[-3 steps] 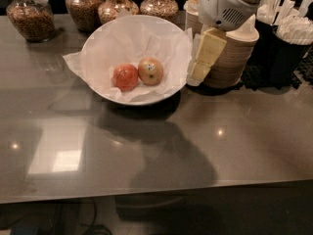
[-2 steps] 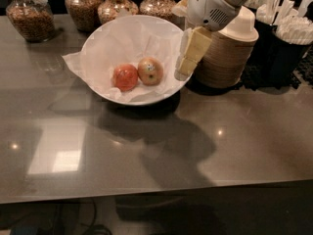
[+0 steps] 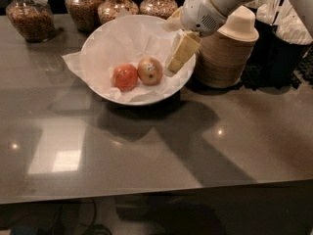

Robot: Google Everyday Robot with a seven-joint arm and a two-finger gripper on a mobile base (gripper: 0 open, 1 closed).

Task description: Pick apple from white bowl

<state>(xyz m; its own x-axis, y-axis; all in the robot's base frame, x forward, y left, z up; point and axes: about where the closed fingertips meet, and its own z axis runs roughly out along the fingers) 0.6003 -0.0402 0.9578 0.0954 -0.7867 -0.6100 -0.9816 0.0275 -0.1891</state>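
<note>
The white bowl [image 3: 100,38], lined with crinkled white paper, sits at the back of the grey counter. The yellowish-tan apple [image 3: 150,71] lies in it, touching a red-orange round fruit [image 3: 125,77] on its left. My gripper [image 3: 179,54] hangs over the bowl's right rim, just right of and a little above the apple, not touching it. Its cream-coloured fingers [image 3: 182,52] point down and left. The white arm reaches in from the upper right.
A stack of beige paper bowls [image 3: 229,58] stands right of the white bowl, under the arm. Several glass jars [image 3: 33,16] of snacks line the back edge. Black holders [image 3: 284,48] stand at the far right. The grey counter [image 3: 156,146] runs to the front.
The gripper has moved left from above the beige stack to over the white bowl's right rim, closer to the apple. The fruits have not moved.
</note>
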